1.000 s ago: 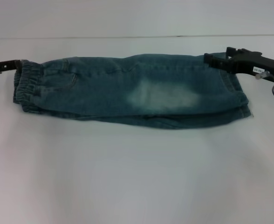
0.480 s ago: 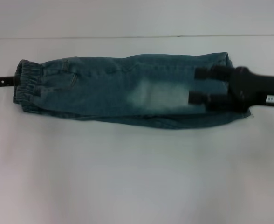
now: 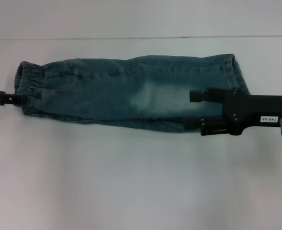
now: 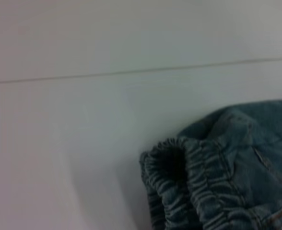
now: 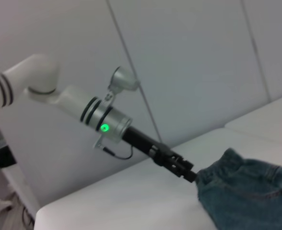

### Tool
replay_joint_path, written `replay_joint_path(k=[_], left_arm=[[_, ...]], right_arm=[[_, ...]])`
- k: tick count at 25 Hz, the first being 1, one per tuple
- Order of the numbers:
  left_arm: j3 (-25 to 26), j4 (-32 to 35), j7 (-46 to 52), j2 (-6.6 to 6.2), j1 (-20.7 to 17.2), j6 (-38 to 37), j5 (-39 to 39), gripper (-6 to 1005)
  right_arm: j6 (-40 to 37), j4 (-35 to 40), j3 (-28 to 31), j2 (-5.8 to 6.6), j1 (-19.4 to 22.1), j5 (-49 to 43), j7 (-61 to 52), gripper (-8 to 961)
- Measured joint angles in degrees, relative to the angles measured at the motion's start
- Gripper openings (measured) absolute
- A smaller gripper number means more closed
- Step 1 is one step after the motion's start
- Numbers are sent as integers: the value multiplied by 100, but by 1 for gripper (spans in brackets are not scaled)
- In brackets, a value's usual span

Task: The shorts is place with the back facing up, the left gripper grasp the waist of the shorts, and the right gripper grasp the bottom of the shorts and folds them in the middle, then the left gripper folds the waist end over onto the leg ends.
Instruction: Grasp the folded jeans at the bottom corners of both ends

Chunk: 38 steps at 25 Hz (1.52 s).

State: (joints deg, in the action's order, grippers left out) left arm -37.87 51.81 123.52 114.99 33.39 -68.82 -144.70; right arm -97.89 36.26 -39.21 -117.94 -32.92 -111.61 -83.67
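Note:
The shorts (image 3: 126, 91) lie folded lengthwise on the white table, with the gathered waist (image 3: 27, 86) to the left and the leg ends (image 3: 234, 72) to the right. My left gripper (image 3: 17, 99) reaches in from the left edge and touches the near corner of the waist. The right wrist view shows the left gripper (image 5: 185, 171) at the waist edge of the shorts (image 5: 246, 191). My right gripper (image 3: 194, 110), with its white label, is open above the leg end, one finger over the denim and one at the near edge. The ruffled waist (image 4: 189, 182) shows in the left wrist view.
The white table (image 3: 131, 182) spreads in front of the shorts, and a seam line (image 3: 131, 37) runs across behind them. A grey panelled wall (image 5: 189, 57) stands behind the left arm in the right wrist view.
The right gripper has swung from the far right corner in over the leg end and toward the near edge. The left gripper has slid from the waist's far corner to its near corner.

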Motion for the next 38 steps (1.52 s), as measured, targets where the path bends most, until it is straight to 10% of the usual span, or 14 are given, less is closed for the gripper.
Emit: replay_joint_path(k=[38], left_arm=[[-639, -855, -238, 132, 447, 1279, -358, 831]], right_arm=[[871, -208, -597, -151, -180, -1, 10, 947]])
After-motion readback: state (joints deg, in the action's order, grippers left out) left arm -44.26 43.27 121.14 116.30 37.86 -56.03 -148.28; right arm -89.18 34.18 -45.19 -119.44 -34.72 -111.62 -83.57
